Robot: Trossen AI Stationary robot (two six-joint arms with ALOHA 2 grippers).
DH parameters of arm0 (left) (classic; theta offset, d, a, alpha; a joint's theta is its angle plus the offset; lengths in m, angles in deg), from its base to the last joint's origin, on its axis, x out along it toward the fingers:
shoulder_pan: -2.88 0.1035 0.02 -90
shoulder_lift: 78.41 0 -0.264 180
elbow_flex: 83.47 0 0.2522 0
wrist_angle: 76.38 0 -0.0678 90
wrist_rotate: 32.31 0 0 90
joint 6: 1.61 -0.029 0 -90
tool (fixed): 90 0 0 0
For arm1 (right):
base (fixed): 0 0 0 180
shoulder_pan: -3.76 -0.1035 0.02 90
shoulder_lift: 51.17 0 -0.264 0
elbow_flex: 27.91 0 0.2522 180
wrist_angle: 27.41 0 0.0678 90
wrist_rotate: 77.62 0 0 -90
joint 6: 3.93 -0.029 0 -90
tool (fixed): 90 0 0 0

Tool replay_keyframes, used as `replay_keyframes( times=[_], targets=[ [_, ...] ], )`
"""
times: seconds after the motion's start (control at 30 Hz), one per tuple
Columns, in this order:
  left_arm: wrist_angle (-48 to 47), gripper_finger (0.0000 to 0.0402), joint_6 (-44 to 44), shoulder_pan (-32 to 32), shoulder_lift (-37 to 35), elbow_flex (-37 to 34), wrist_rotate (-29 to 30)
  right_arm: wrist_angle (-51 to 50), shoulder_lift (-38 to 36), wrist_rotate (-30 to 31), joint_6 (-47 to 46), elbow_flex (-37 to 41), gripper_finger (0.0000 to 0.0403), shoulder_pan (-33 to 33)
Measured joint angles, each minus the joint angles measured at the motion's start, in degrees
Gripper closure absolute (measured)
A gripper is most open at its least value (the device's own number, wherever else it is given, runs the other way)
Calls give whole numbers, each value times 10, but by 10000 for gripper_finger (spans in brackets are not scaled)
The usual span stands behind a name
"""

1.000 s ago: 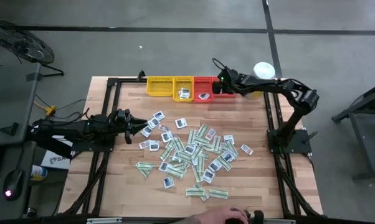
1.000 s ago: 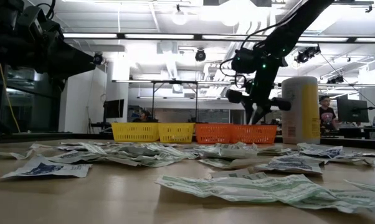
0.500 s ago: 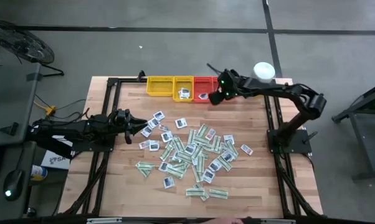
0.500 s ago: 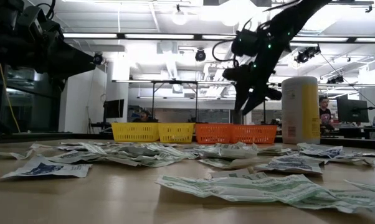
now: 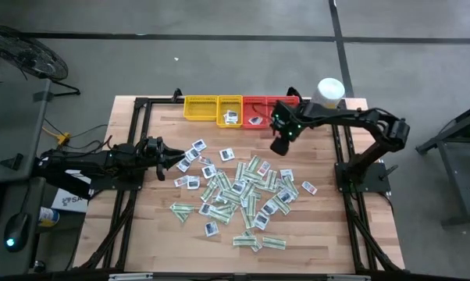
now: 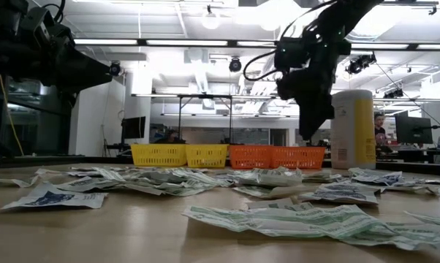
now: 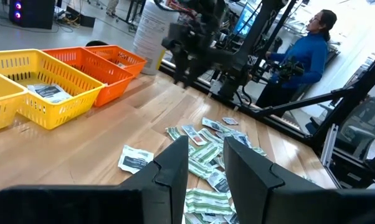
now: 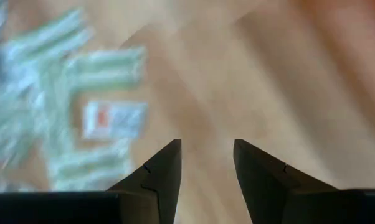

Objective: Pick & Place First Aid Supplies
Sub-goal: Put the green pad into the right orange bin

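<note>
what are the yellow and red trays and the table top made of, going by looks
Yellow trays and red trays: probably moulded plastic, given the glossy, saturated colour and open mesh walls seen in the left wrist view. Table top: looks like wood, butcher-block style, with pale glued strips, visible grain and a satin finish.

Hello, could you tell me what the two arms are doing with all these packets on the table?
The robot is sorting first aid packets from a loose pile on the table into yellow trays and red trays at the far edge. The right gripper is open and empty, above bare wood between the red trays and the pile. The left gripper hangs at the pile's left edge, open and holding nothing. A few packets already lie in the trays.
</note>
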Motion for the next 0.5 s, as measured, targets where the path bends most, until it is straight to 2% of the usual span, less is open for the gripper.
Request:
replay_keyframes(
  times=[0.13, 0.2, 0.5],
  targets=[
    [0, 300, 0, 0, 0, 0, 0, -30, 0, -85, 111, 0, 263, -8],
    [0, 300, 0, 0, 0, 0, 0, -54, 1, -109, 172, 0, 263, -12],
    [0, 300, 0, 0, 0, 0, 0, -145, 42, -127, 393, 0, 263, -27]
  ],
)
